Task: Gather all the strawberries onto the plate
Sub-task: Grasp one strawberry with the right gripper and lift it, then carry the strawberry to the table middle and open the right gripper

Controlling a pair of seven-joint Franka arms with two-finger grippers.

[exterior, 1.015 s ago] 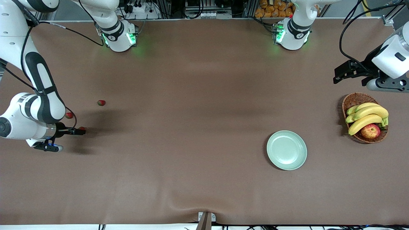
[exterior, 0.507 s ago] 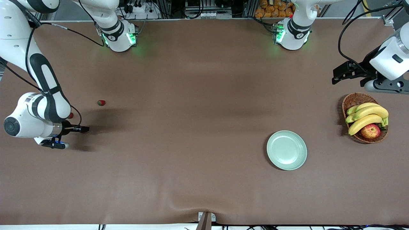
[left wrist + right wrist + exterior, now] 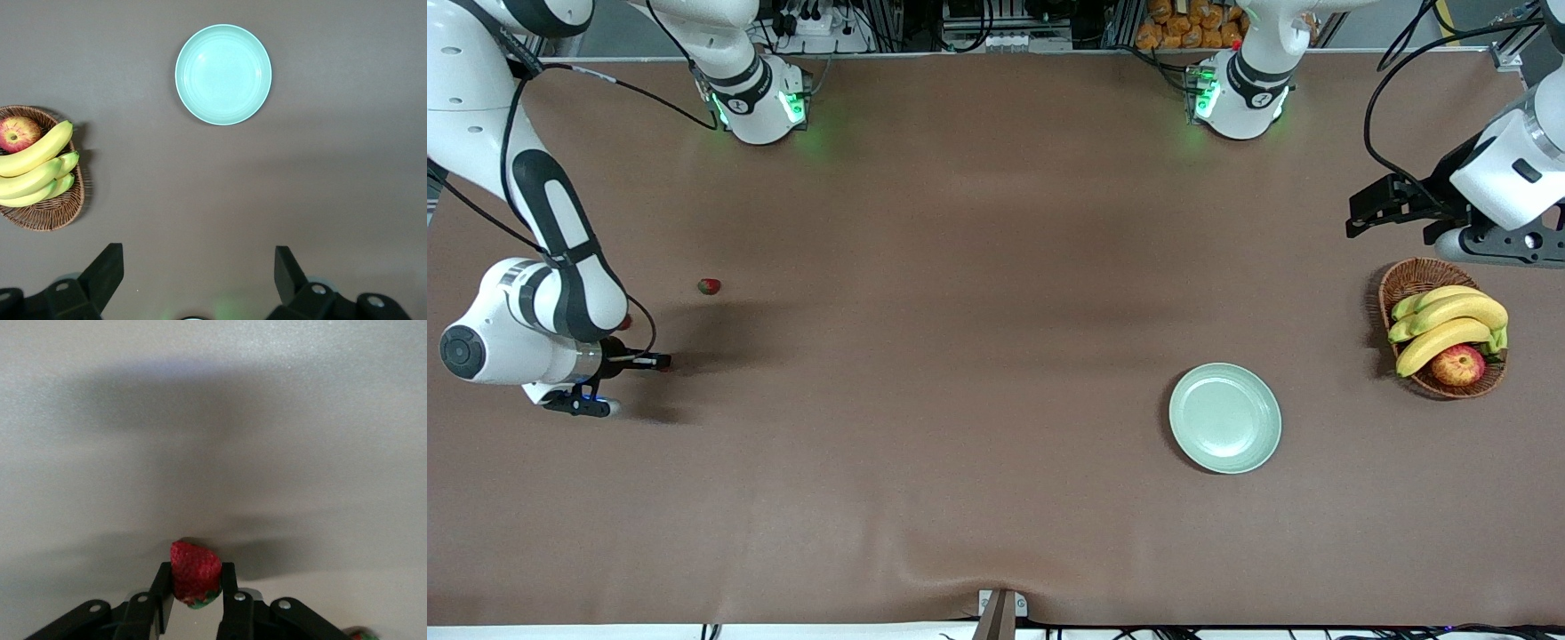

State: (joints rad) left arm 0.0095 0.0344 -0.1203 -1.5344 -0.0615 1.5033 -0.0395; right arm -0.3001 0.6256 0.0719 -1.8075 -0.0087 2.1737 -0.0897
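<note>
My right gripper [image 3: 660, 361] is low at the table near the right arm's end and is shut on a strawberry [image 3: 195, 577], red with a green cap, held between its fingers. A second strawberry [image 3: 709, 285] lies on the table farther from the front camera. A third strawberry [image 3: 624, 322] peeks out from under the right arm; its edge also shows in the right wrist view [image 3: 360, 635]. The pale mint-green plate [image 3: 1224, 418] sits empty toward the left arm's end and also shows in the left wrist view [image 3: 223, 74]. My left gripper [image 3: 1356, 213] is open, empty and up in the air.
A brown wicker basket [image 3: 1409, 276] with bananas [image 3: 1449, 324] and a red-yellow apple [image 3: 1457, 364] stands beside the plate at the left arm's end of the table. The brown tablecloth has a ridge at its front edge [image 3: 1000, 582].
My right gripper has shifted a little toward the table's middle and closed round the strawberry. My left gripper has hardly moved.
</note>
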